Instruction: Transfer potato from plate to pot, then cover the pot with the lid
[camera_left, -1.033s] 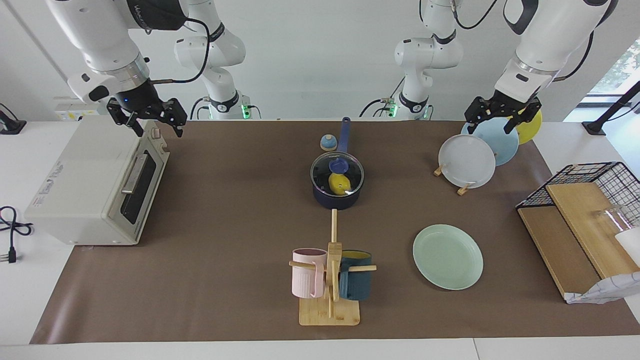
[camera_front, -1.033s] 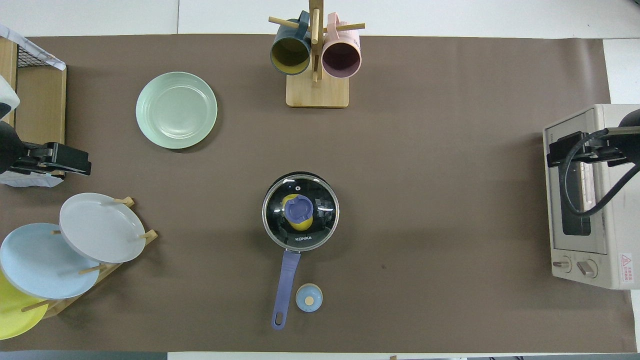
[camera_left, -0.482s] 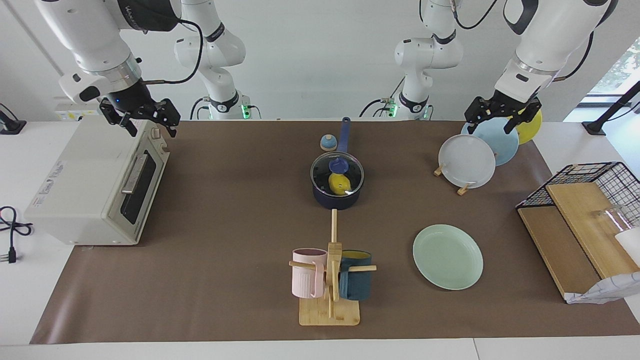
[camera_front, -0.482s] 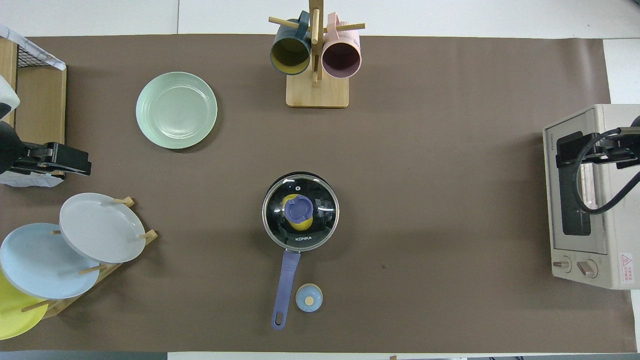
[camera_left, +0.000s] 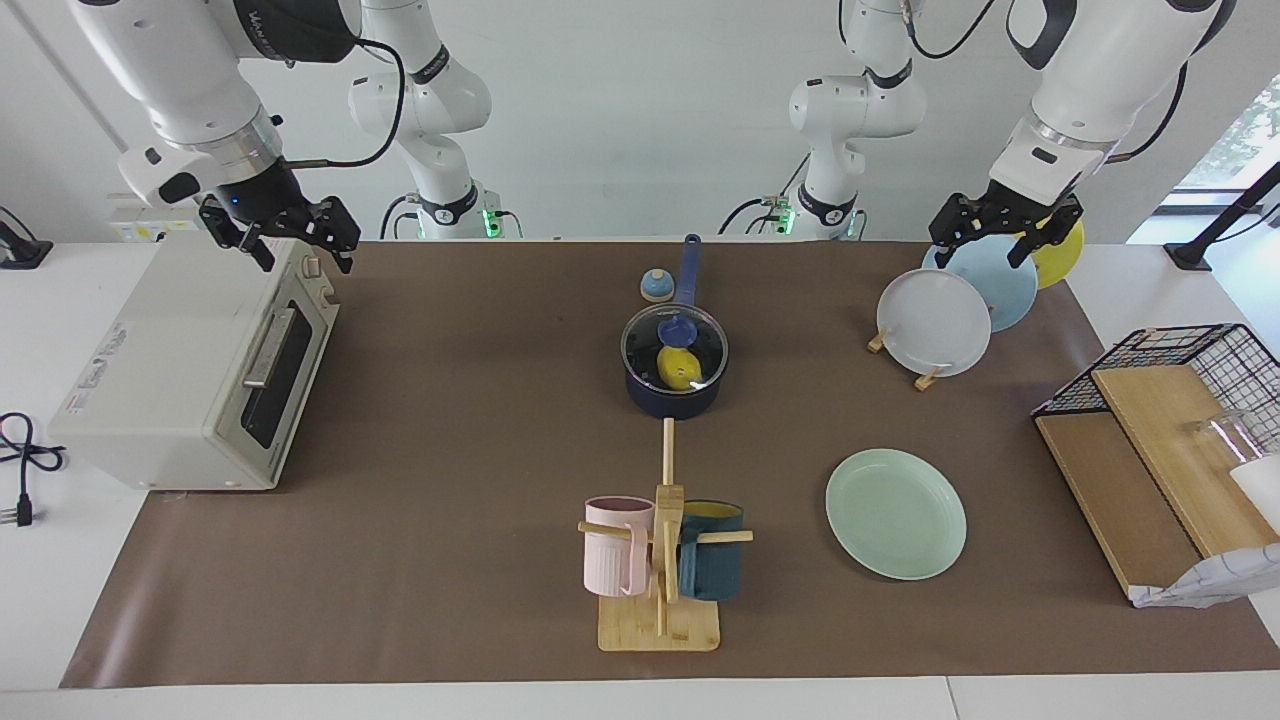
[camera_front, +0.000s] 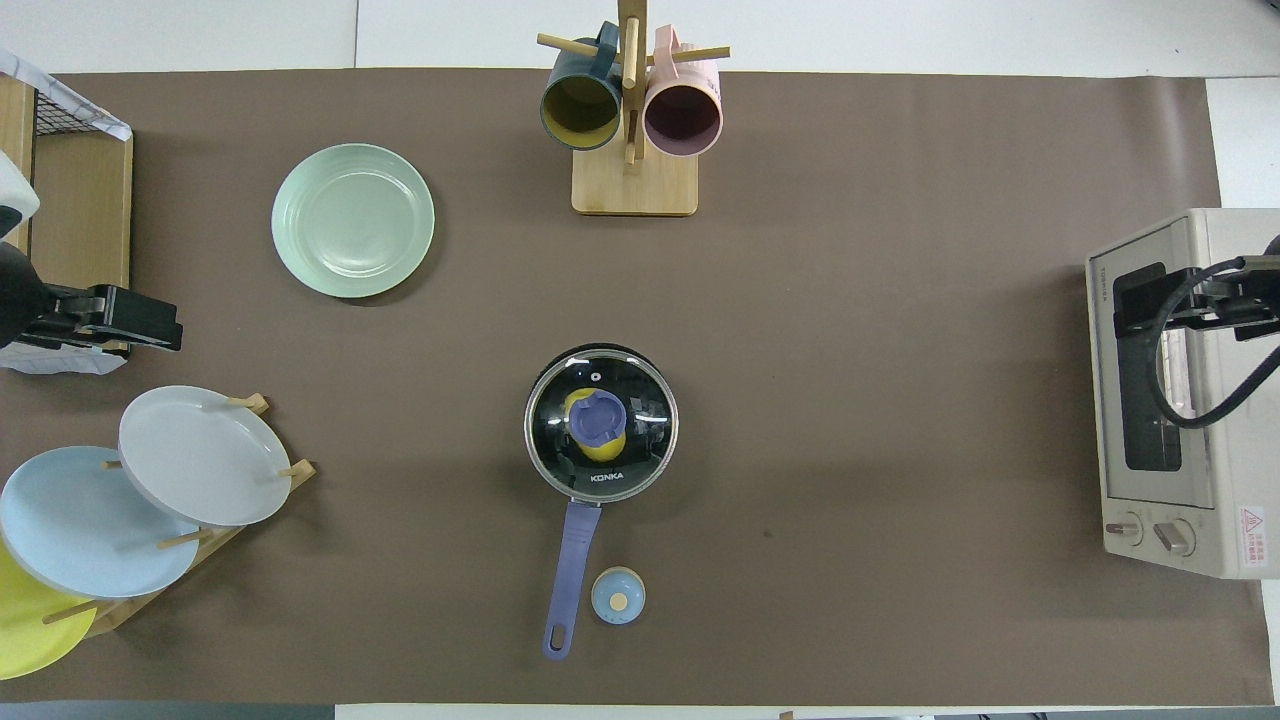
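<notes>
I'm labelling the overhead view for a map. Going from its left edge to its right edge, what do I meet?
Plate rack → mint-green plate → pot with the lid on it and the potato inside → toaster oven.

Toaster oven, mug rack, bell, plate rack

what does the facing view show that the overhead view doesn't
Only the facing view shows both arms whole: the right end effector open over the toaster oven, the left end effector open over the plate rack. Only the overhead view shows the oven's knobs and the mugs' insides. Both show the potato in the pot under the lid, and the bare plate.
</notes>
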